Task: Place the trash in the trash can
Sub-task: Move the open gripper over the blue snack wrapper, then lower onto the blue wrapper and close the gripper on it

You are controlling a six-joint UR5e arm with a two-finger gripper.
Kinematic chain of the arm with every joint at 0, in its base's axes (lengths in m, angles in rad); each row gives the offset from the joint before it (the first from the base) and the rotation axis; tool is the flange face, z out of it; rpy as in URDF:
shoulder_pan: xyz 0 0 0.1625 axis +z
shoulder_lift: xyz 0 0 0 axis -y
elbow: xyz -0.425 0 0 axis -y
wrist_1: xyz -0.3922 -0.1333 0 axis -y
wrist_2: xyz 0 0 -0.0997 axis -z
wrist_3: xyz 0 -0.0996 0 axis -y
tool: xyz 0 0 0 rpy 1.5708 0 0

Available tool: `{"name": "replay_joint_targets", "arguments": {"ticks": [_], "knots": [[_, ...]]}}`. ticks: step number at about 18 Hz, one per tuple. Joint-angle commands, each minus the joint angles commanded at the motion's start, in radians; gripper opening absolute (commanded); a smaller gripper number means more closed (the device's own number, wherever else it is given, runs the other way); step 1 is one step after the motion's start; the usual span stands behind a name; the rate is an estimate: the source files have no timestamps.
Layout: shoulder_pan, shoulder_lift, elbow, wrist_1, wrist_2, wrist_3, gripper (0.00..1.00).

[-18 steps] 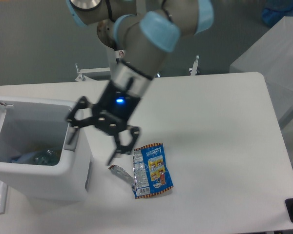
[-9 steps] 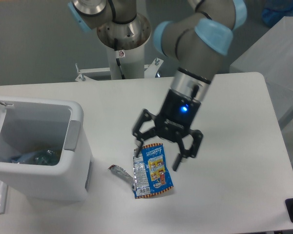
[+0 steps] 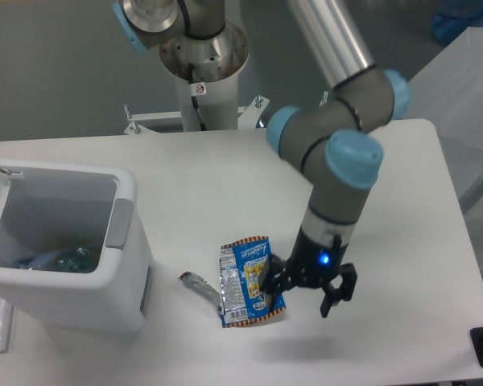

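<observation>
Trash can (image 3: 64, 265) sits at table (image 3: 386, 185) left edge, lid open, crushed bottle (image 3: 64, 259) inside. Snack wrapper (image 3: 245, 281) lies flat on table right of can, torn strip (image 3: 200, 286) at its left. Claw (image 3: 300, 286) at wrapper's right edge.

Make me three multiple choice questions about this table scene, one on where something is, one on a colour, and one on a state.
1. Where is the blue snack wrapper?
A. on the table
B. inside the bin
C. held aloft

2. What colour is the trash can?
A. black
B. white
C. green

3. How is the gripper?
A. open, low beside the wrapper
B. shut on a bottle
C. over the bin

Answers: 1 A, it lies flat on the table. 2 B, its walls are white. 3 A, its fingers are spread at the wrapper's right edge.
</observation>
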Motion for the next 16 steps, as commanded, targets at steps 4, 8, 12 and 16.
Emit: {"name": "replay_joint_targets", "arguments": {"ticks": [4,8,12,16], "knots": [[-0.034,-0.020,-0.012,-0.011,0.026,0.005,1.00],[-0.069,-0.040,-0.025,-0.090,0.184,0.040,1.00],[-0.069,-0.043,-0.021,-0.164,0.218,0.078,1.00],[-0.069,-0.049,-0.026,-0.172,0.219,0.083,0.97]]}}
